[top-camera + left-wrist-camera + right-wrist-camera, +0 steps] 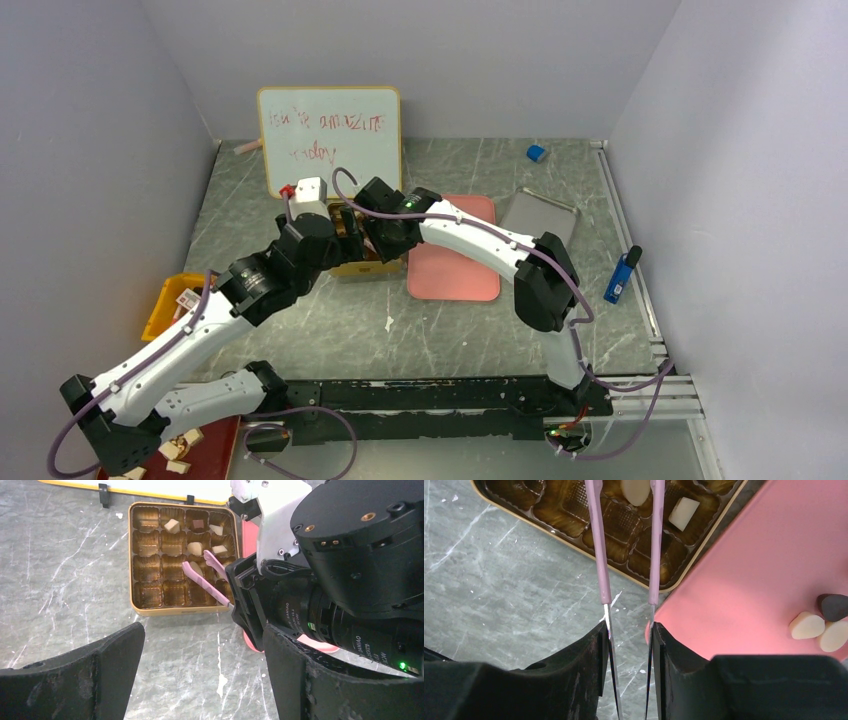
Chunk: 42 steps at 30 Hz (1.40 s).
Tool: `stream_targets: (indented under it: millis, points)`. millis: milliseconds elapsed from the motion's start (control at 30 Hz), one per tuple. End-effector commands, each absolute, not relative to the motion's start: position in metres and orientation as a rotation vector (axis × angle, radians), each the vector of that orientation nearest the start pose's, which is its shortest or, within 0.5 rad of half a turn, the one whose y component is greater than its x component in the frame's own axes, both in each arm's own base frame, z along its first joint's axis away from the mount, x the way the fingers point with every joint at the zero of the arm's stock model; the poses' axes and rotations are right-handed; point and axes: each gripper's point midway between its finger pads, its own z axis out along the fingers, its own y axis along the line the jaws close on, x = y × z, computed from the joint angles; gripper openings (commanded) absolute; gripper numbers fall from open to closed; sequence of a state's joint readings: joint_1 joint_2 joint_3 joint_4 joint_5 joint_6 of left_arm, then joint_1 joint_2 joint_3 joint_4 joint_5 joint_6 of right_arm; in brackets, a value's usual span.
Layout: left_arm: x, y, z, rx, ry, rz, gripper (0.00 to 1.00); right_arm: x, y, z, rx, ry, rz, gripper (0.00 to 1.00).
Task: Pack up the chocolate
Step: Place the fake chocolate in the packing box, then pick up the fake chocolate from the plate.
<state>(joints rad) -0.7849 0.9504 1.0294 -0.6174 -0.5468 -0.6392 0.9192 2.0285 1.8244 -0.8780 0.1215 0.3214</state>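
The gold box (134, 555) has chocolate in several of its cells: tan pieces (172, 525) and a dark one (198, 524). My right gripper (629, 630) is shut on the steel arms of pink-tipped tweezers (600, 555), which reach over the box (574, 539). The tips stand spread on either side of a tan oval piece (635, 490) that lies in a cell. More chocolate, two tan pieces (806, 625) and a dark one (834, 606), lies on the pink board (764, 570). My left gripper (202, 630) hangs wide open and empty over the left part of the box.
A whiteboard (329, 135) stands behind the box. A metal tray (540, 212) lies right of the pink board (455, 265). A blue marker (621, 277) and a small blue block (537, 153) are at the right. A yellow bin (172, 305) and a red tray (205, 450) sit near left.
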Motion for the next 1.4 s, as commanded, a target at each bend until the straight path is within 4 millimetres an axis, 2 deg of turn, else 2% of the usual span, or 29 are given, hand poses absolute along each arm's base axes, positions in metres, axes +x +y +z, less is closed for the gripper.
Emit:
stream_targets:
  millis: [0, 133, 433, 600, 833, 1033, 1367]
  points:
    - [0.26, -0.161, 0.264, -0.166, 2.012, -0.33, 0.93, 0.304, 0.369, 0.153, -0.686, 2.464, 0.275, 0.39]
    - [0.262, -0.165, 0.263, -0.158, 2.016, -0.337, 0.93, 0.308, 0.353, 0.164, -0.636, 2.441, 0.244, 0.38]
    - [0.266, -0.175, 0.258, -0.146, 2.029, -0.367, 0.92, 0.304, 0.287, 0.179, -0.486, 2.451, 0.191, 0.37]
    - [0.268, -0.181, 0.253, -0.132, 2.038, -0.375, 0.92, 0.293, 0.256, 0.175, -0.425, 2.476, 0.163, 0.36]
    - [0.27, -0.192, 0.247, -0.107, 2.057, -0.406, 0.91, 0.271, 0.224, 0.159, -0.358, 2.533, 0.13, 0.35]
    - [0.271, -0.199, 0.244, -0.092, 2.064, -0.425, 0.91, 0.251, 0.203, 0.15, -0.291, 2.576, 0.1, 0.35]
    - [0.273, -0.208, 0.241, -0.072, 2.076, -0.449, 0.91, 0.224, 0.18, 0.138, -0.216, 2.649, 0.061, 0.35]
